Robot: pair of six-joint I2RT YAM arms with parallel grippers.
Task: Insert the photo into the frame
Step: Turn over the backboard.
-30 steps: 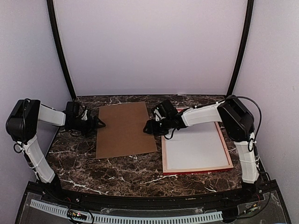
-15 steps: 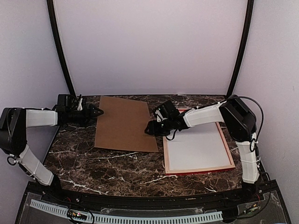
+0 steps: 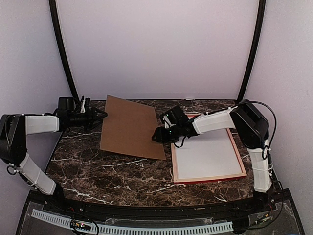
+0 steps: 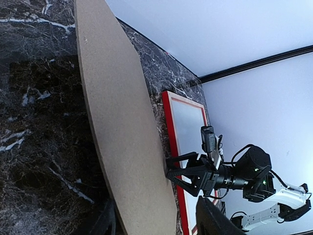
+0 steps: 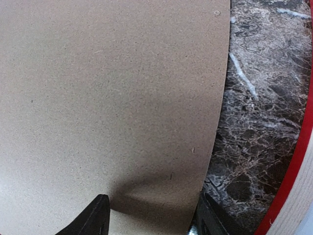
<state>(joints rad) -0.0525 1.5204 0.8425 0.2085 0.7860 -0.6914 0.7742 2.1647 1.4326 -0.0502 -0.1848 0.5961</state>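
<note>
The frame (image 3: 208, 179) lies flat at the right, its red rim (image 4: 168, 122) around a plain white sheet (image 3: 205, 154). I cannot tell whether that sheet is the photo; no printed picture shows in any view. My left gripper (image 3: 103, 116) is part open at the left edge of a brown backing board (image 3: 129, 127), which is tilted up on that side. In the left wrist view the board (image 4: 122, 127) runs between the left gripper's (image 4: 155, 215) fingers. My right gripper (image 3: 155, 135) stands open at the board's right edge, left of the frame. One finger (image 5: 98, 215) is over the board (image 5: 112, 88), the other beside its edge.
The dark marble table (image 3: 107, 176) ends at a black rail along the front. White walls and two black poles (image 3: 62, 54) close in the back and sides. The frame's red rim (image 5: 293, 171) lies close to the right of the board's edge.
My left arm has swung toward the back, its jaws have narrowed on the board's left edge, and that edge has risen off the table. The right gripper has hardly moved.
</note>
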